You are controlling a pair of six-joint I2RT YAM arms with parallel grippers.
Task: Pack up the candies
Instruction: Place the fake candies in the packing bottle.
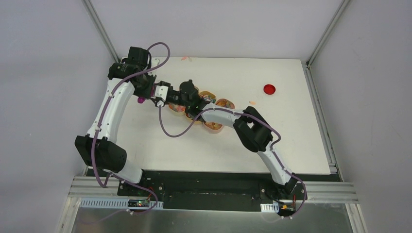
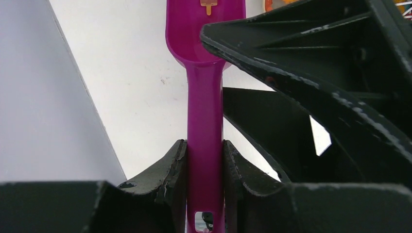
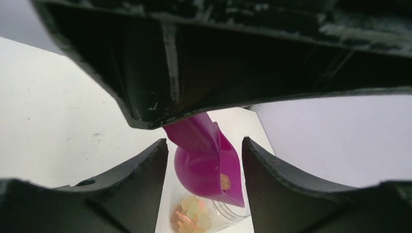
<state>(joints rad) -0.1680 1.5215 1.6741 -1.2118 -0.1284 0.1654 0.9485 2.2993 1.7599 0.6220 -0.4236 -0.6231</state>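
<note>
1. While our left gripper (image 2: 204,148) pinches the magenta scoop (image 2: 204,97) by its handle, our right gripper (image 3: 204,143) hangs over the scoop, jaws apart, empty.
2. We see candies (image 3: 191,214) in a clear cup (image 3: 234,209) just beneath the scoop's bowl.

Candies (image 1: 224,103) too small, mostly hidden

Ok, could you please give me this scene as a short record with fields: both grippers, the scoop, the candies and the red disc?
left gripper: shut on the handle of the magenta scoop
right gripper: jaws apart, either side of the scoop's bowl; contact not visible
magenta scoop: over the cup's mouth, one orange piece inside
candies: yellow-orange gummies in the cup
red disc: alone on the table, far right
</note>
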